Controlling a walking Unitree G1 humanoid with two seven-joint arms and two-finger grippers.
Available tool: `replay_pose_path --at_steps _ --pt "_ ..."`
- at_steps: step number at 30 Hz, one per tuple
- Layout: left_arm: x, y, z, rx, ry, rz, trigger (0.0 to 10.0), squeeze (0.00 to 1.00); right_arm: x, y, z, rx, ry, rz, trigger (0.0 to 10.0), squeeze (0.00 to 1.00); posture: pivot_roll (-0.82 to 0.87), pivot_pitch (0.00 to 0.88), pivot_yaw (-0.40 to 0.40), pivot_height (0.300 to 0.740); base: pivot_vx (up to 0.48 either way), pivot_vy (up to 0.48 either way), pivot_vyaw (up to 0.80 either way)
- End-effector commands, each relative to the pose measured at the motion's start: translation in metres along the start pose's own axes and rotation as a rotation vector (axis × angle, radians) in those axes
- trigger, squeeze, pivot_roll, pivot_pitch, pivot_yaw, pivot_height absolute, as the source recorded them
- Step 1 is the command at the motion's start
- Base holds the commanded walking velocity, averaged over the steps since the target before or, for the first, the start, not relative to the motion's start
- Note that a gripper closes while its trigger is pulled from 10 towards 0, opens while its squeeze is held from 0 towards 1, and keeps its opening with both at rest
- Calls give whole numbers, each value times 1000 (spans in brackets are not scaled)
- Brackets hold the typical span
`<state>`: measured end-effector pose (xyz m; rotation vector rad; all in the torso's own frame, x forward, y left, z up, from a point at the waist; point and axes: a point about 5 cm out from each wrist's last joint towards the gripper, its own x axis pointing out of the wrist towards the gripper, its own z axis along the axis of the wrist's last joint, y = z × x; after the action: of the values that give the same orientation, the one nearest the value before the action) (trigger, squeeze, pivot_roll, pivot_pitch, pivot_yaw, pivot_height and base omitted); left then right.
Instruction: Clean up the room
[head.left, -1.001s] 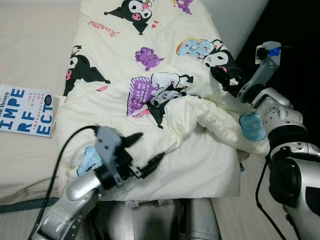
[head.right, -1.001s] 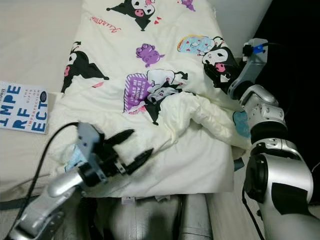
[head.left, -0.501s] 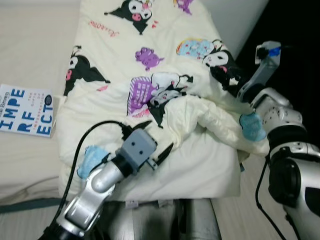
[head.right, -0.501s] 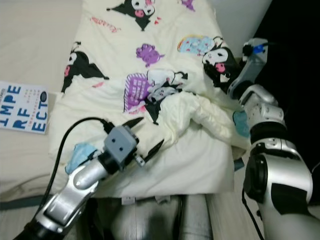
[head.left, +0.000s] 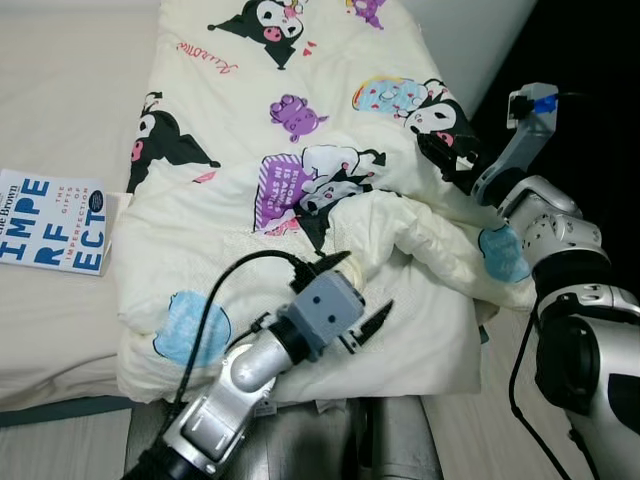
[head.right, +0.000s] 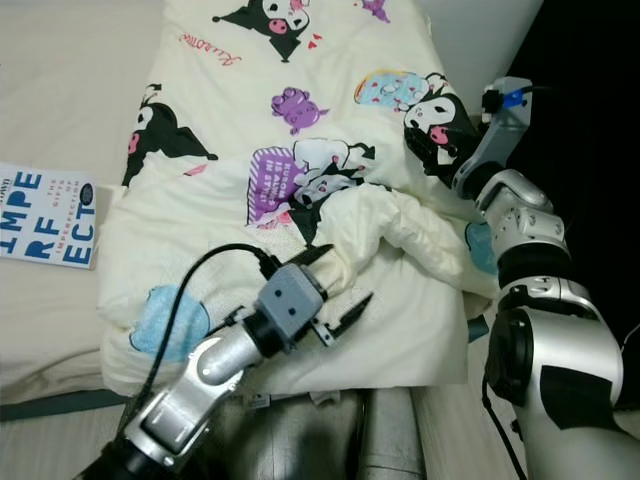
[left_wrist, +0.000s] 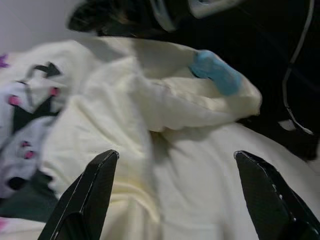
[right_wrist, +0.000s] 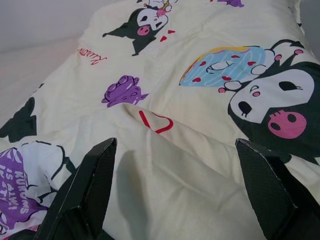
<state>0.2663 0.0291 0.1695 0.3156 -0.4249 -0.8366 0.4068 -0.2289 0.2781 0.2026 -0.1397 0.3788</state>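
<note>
book (head.left: 52, 221) lies on bed (head.left: 70, 90), left of blanket | left gripper (head.left: 352, 296) wide open, empty, over crumpled blanket (head.left: 300, 190) fold at bed's near edge | right gripper (head.right: 432, 140) wide open, empty, over blanket's right edge

Bed (head.left: 70, 90) with a plain cream surface, seen from its near edge. Lying directly on it: a cream cartoon-print quilt (head.left: 300, 130) spread lengthwise along the robot's right-hand part, its near right corner bunched into a raised fold, and a book (head.left: 50, 221) with blue cover lettering, flat, just beside the quilt's left edge
</note>
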Motion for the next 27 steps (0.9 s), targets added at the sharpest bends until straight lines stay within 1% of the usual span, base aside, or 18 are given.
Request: replay_pose_path --at_steps 1,3,4,5,7,8,9,10,12,13,14,16,17,20,21,22,25,27 --pt "1 -10 -4 0 9 -21 10000 0 0 0 2 -8 -6 3 10000 0 -85 263 -82 471 0 0 0" --pt "7 -11 -9 53 30 7 10000 0 1 1 2 -5 -9 7 10000 0 -88 264 -82 471 0 0 0" --pt "7 -11 -9 53 30 7 10000 0 1 1 2 -5 -9 7 10000 0 -88 264 -82 471 0 0 0" --pt "9 -11 -11 72 36 20 10000 0 1 2 2 -3 -10 8 10000 0 -88 264 -82 471 0 0 0" --pt "15 -7 -16 119 73 77 10000 0 2 3 2 -2 -11 13 10000 0 -93 263 -82 471 0 0 0" --pt "15 -7 -16 119 73 77 10000 0 2 3 2 -2 -11 13 10000 0 -93 263 -82 471 0 0 0" --pt "17 -4 -19 145 94 102 10000 0 2 4 2 -2 -12 15 10000 0 -94 263 -81 471 0 0 0" --pt "17 -4 -19 145 94 102 10000 0 2 4 2 -2 -12 15 10000 0 -94 263 -81 471 0 0 0" --pt "18 -2 -27 211 148 106 10000 0 2 4 2 -1 -12 17 10000 0 -95 263 -82 471 0 0 0" --pt "18 -1 -30 228 162 104 10000 0 2 4 2 -1 -13 17 10000 0 -95 263 -82 471 0 0 0" --pt "18 -1 -30 228 162 104 10000 0 2 4 2 -1 -13 17 10000 0 -95 263 -82 471 0 0 0" --pt "16 4 -36 260 209 138 10000 0 2 4 3 0 -14 16 10000 0 -96 263 -82 471 0 0 0" --pt "15 9 -39 276 231 169 10000 0 2 4 3 1 -15 17 10000 0 -95 262 -82 471 0 0 0" --pt "14 12 -39 278 235 182 10000 0 2 4 2 1 -14 18 10000 0 -94 262 -81 471 0 0 0" --pt "14 15 -40 279 241 197 6157 0 3 5 2 1 -13 19 10000 0 -94 261 -81 471 0 0 0" --pt "15 19 -40 280 242 212 0 0 3 5 0 -4 -6 21 10000 0 -95 261 -81 471 0 0 0" --pt "16 23 -40 289 239 233 0 0 3 7 -3 -15 9 23 10000 0 -97 259 -81 471 0 0 0" --pt "18 25 -40 299 230 246 0 0 3 8 -9 -43 36 26 10000 0 -101 259 -79 471 0 0 0"
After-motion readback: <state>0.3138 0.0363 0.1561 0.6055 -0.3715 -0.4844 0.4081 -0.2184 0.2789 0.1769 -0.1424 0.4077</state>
